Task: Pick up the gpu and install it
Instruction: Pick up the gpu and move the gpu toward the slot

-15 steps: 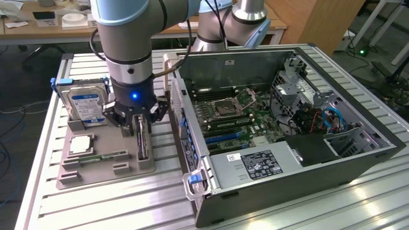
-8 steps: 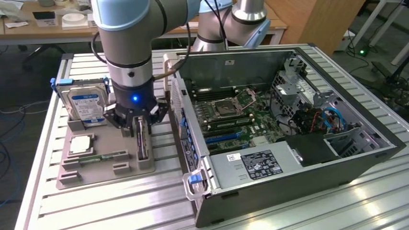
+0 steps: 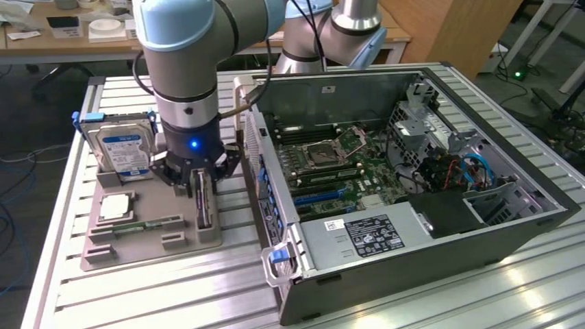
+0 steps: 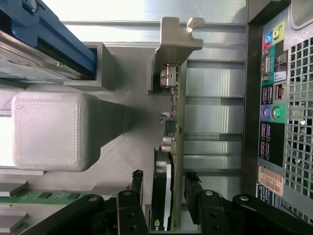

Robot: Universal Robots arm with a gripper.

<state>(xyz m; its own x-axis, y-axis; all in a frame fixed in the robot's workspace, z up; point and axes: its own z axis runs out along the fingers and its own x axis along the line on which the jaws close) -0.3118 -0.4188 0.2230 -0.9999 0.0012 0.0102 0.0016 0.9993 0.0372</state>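
The gpu [image 3: 203, 211] stands on edge in a slot of the grey holder tray [image 3: 137, 247], to the exterior view's left of the open computer case [image 3: 402, 171]. In the wrist view the gpu [image 4: 172, 115] shows edge-on, with its silver bracket [image 4: 176, 36] at the far end and a black face near the fingers. My gripper [image 3: 202, 186] is straight above it and open. Its black fingers [image 4: 138, 182] stand one on each side of the card, and a gap shows at both sides. My gripper [image 4: 165, 185] holds nothing.
A hard drive [image 3: 123, 147] with a blue label stands upright at the back of the tray. A processor [image 3: 117, 205] and a green memory stick [image 3: 146, 225] lie nearer the front. The case's rear port panel [image 4: 273, 112] is close beside the gpu. The motherboard [image 3: 333, 164] lies exposed inside the case.
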